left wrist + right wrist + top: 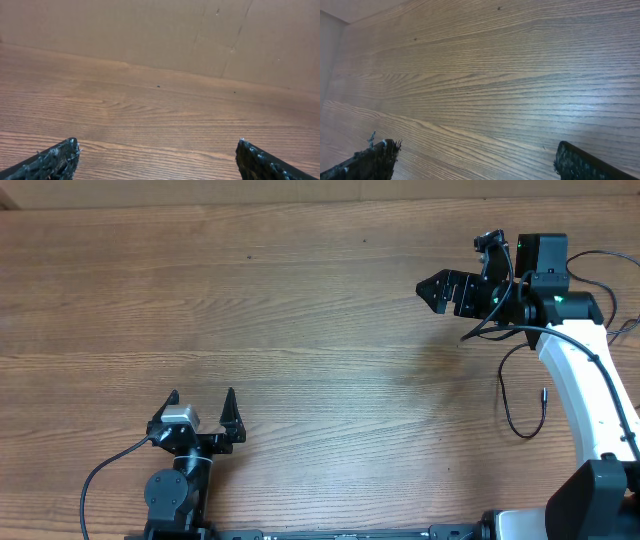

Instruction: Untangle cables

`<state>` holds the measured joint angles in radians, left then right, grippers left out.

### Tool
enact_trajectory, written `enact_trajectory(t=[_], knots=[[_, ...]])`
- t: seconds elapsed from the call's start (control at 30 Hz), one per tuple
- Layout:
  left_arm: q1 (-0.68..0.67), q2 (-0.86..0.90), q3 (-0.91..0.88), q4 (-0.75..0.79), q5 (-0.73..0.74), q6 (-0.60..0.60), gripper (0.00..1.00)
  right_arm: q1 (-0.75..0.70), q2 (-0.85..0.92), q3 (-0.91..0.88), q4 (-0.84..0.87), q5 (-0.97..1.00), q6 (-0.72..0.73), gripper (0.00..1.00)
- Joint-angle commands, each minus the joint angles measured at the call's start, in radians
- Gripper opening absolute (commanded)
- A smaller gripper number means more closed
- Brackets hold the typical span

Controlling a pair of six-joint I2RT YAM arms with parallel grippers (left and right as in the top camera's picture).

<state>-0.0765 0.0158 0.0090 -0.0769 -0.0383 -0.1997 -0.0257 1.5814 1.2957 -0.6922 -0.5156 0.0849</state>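
While both arms are hanging over bare wood, just one thin black flexible cord with a small plug end (pixel 508 418) is showing. It is lying in a loose open curve on the brown wood-grain table (pixel 300 330), just beside the white right arm (pixel 585 380). No knot is showing, so I'm judging the untangling nearly done. Two grippers: the left gripper (pixel 202 398) and the right gripper (pixel 432 288) are both keeping fingers spread wide, carrying nothing.
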Motion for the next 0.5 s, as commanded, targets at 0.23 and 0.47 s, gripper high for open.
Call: enact_trajectory(t=[0.23,0.47], knots=[[0.006,-0.011,-0.003,0.0,0.005,0.023,1.0,-0.002,-0.001,0.006,0.005,0.007,-0.008,1.0],[0.006,-0.011,-0.003,0.0,0.005,0.023,0.99,-0.002,-0.009,0.006,0.005,0.008,-0.008,1.0]])
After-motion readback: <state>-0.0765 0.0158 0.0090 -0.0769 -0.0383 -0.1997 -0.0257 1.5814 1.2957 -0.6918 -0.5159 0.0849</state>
